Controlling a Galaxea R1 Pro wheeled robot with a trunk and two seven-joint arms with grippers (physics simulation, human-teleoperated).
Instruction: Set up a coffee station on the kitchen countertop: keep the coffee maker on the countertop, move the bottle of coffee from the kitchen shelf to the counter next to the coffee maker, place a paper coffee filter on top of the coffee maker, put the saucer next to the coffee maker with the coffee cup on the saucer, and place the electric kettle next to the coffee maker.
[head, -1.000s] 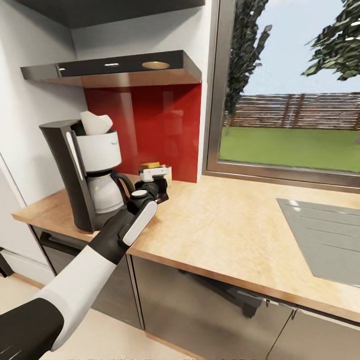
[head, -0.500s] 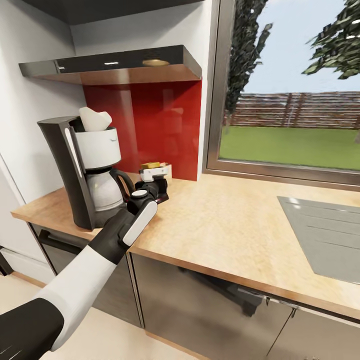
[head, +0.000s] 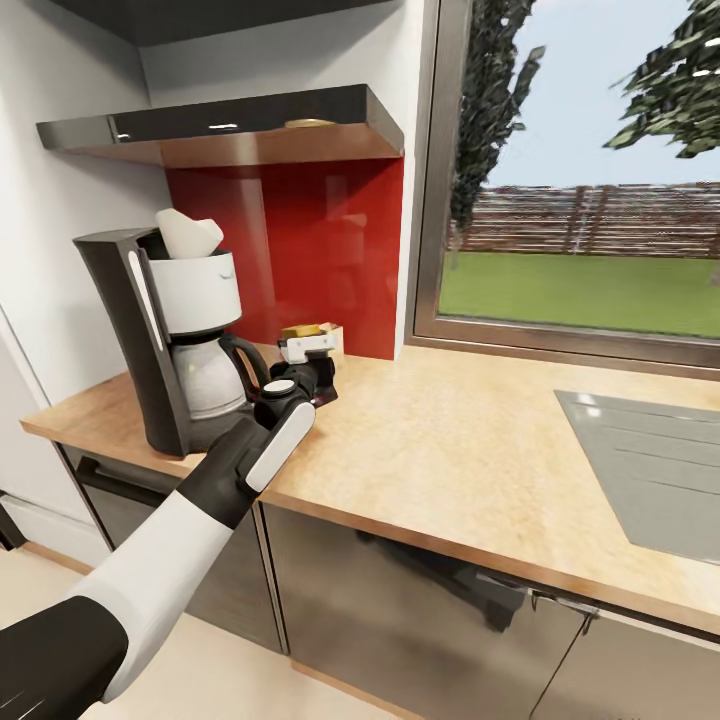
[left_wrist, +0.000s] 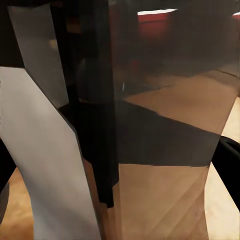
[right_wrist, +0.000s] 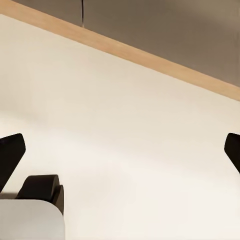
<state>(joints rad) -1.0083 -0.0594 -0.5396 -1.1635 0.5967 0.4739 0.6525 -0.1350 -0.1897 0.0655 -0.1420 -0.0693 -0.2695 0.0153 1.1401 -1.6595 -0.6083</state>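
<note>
Now my left claw (head: 308, 352) is pinching the bottle (head: 312, 333), its gold cap showing above my fingers, low over the counter (head: 450, 450) just beside the coffee maker (head: 180, 340). I hold it there because that spot, I judge, is where it belongs. A pale filter (head: 187, 233) sits in the maker's top, so that step looks done. My right claw (right_wrist: 120, 150) hangs spread, its tips well apart over pale floor, idle. The shelf (head: 230, 128) looks bare from below.
</note>
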